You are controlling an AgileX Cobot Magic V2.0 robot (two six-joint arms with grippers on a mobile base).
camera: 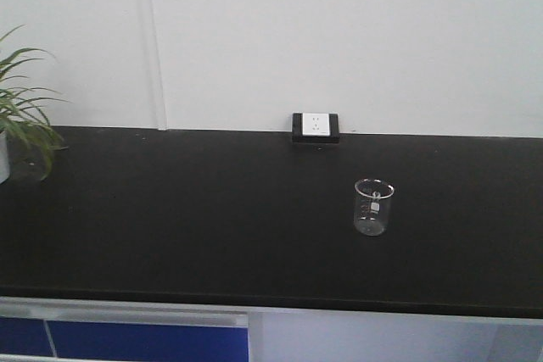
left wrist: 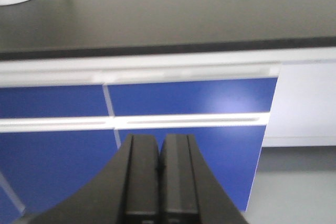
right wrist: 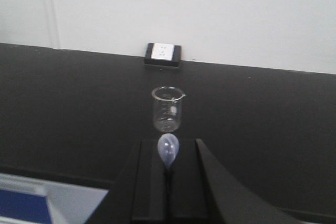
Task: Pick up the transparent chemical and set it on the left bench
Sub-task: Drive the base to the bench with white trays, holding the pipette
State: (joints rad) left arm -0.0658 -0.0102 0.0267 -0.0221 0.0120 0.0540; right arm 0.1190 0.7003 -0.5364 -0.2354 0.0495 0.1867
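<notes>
The right gripper (right wrist: 168,145) is squeezed shut on the see-through pipette (right wrist: 167,152). Only the pipette's round, soft bulb shows, poking up between the two black fingers (right wrist: 152,182). The rest of it is hidden. The gripper holds it short of the front edge of the black bench top (camera: 195,226), in front of the glass beaker (camera: 374,207). The beaker stands upright on the right half of the bench top, about midway between the front edge and the back edge, and it looks empty. A white wall socket (camera: 316,126) in a black frame sits at the back edge, against the white wall (camera: 339,31). A green plant (camera: 21,120) in a white pot (camera: 2,158) stands at the left edge of the bench top. The left gripper (left wrist: 159,145) is higher than the bench top, back from its front edge. Its fingers are pressed together with nothing between them.
</notes>
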